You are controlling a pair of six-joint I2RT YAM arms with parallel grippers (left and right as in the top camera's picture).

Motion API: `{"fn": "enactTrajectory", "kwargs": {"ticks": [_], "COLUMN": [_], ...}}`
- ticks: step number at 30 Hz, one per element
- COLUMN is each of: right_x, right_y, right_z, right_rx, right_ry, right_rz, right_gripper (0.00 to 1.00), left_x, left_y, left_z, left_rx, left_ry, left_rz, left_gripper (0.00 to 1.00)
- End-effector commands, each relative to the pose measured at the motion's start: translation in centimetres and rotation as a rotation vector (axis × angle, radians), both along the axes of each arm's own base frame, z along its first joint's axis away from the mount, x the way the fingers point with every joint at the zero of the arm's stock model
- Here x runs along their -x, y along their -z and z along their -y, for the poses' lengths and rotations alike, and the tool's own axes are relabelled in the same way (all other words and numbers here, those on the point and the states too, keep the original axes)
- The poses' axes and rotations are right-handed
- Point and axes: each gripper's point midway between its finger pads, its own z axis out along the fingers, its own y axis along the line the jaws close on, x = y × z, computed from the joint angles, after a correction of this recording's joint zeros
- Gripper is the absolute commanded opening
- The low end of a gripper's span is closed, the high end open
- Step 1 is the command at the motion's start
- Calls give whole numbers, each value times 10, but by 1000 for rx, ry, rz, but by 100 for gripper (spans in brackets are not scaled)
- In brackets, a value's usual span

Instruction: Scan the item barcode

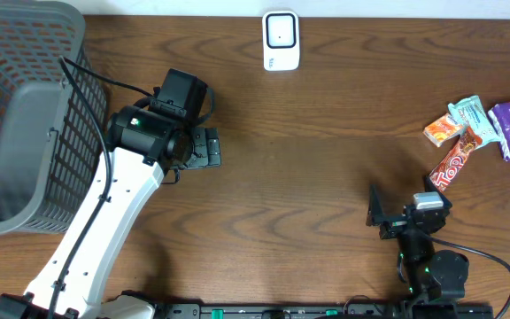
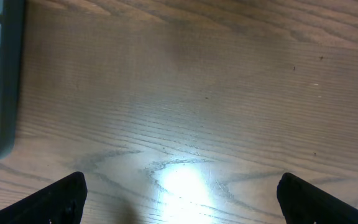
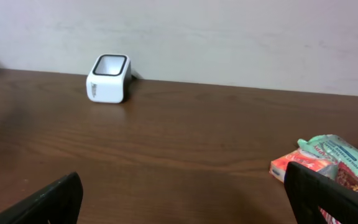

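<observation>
The right gripper [image 3: 182, 199], farther from the lens, hangs wide open and empty well above the tabletop [image 3: 185, 143]. The snack packets [image 3: 328, 155] are bunched just ahead to its right, and the scanner [image 3: 109, 78] stands well apart at the far edge. The left gripper [image 1: 206, 148] is likewise open and empty near the basket [image 1: 25, 115]. Because the packets touch one another, a grab could catch two or shove the pile, and a flat wrapper may slip or meet the scanner barcode-away.

Overhead looks straight down, scanner [image 1: 281, 40] at far edge; right wrist, raised, faces that scanner [image 3: 109, 78] from afar; left wrist peers closely at tabletop [image 2: 197, 93] left of it.
</observation>
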Motion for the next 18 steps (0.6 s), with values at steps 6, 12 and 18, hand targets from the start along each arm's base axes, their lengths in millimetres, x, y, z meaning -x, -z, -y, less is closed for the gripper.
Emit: {"fn": "enactTrajectory", "kwargs": {"ticks": [6,12,18], "right_x": [0,1,1], "right_y": [1,1,0], "right_z": [0,-3,-5], "right_rx": [-34,-85,-106], "right_ry": [3,-7,-19], "right_rz": [-6,-12,-14], "right_gripper": [99,99,99], "left_x": [-1,-1,-1], "left_y": [-1,-1,-1], "left_z": [-2,-2,-2], "left_rx": [-9,-9,-9], "left_ry": [9,9,9], "left_rz": [2,2,2], "left_gripper": [98,98,98]}}
